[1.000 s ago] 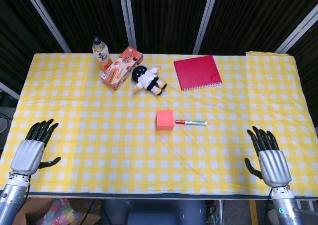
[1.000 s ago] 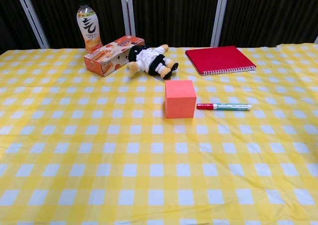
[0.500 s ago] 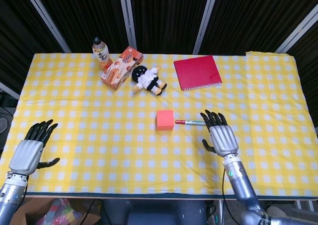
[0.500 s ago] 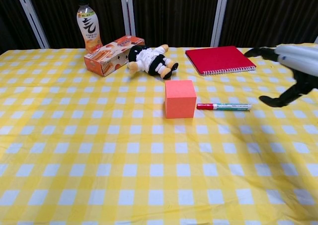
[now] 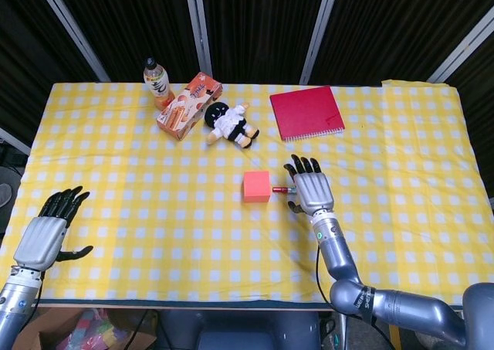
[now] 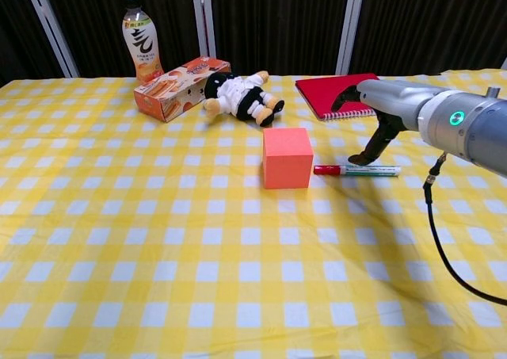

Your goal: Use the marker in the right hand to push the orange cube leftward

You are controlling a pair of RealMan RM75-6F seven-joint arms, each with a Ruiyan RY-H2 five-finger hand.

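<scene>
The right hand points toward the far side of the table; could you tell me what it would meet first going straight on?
Likely the red notebook, since the right hand's fingers point toward it; its height above the table is unclear.

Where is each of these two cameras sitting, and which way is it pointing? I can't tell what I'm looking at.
Head view: high above the near edge, looking steeply down on the yellow checked tablecloth; shows the left hand and the right hand with its arm.
Chest view: low at the near edge, looking forward and down across the table to the dark curtain; shows only the right hand and forearm, hovering over the marker.
Both share the orange cube, red-capped white marker, red spiral notebook and right hand.
</scene>
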